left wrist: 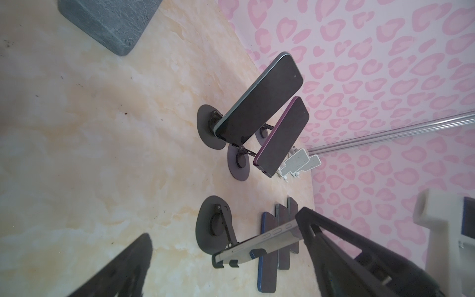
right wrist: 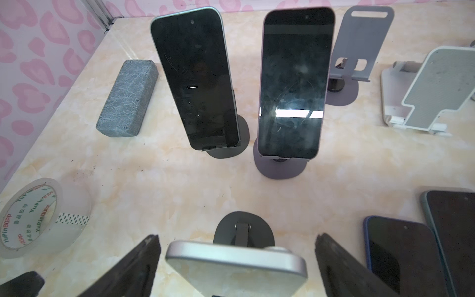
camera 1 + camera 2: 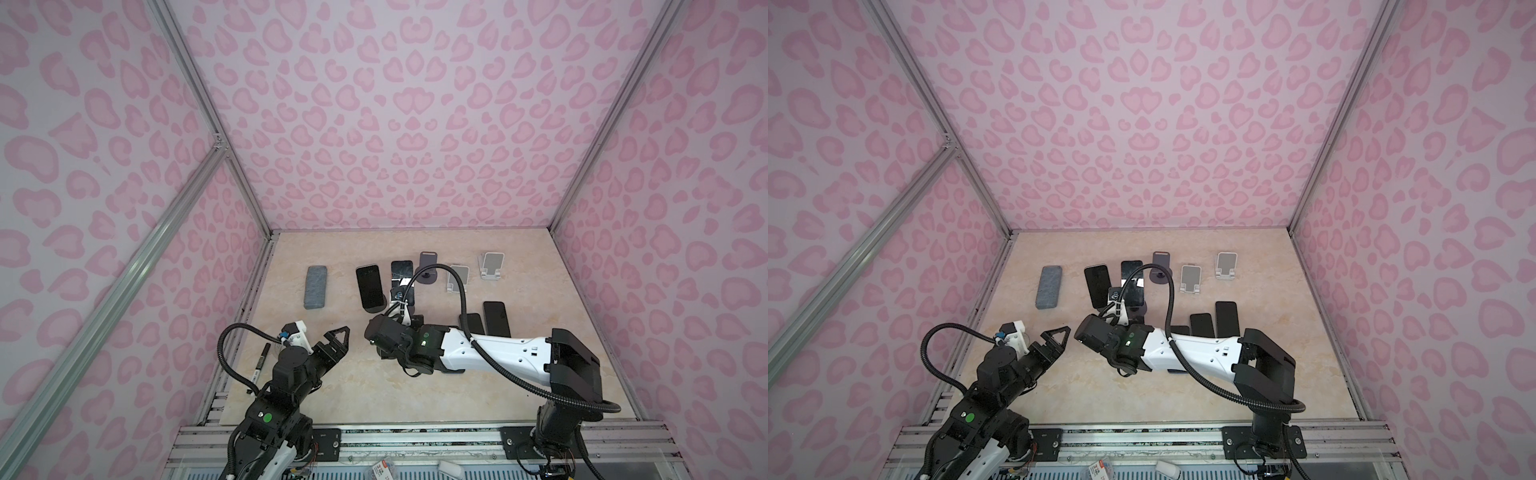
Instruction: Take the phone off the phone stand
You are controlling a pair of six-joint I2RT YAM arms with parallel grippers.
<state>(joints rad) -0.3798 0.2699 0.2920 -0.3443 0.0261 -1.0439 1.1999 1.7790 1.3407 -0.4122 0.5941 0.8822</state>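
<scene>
**Right tool (image 2: 236, 236) straddles the pale lilac phone (image 2: 236, 267), fingers (image 2: 133, 262) apart, touching neither edge.**
The phone rests on its dark grey round-based stand (image 2: 223, 228) between those fingers; the left tool (image 3: 334, 347), also spread wide, hovers beside the right tool above the marbled bench (image 2: 180, 185).

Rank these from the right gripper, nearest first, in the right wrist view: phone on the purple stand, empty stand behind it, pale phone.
1. pale phone: between the fingers of the open right gripper.
2. phone on the purple stand: straight ahead, mid-table.
3. empty stand: behind that phone, farthest back.
</scene>
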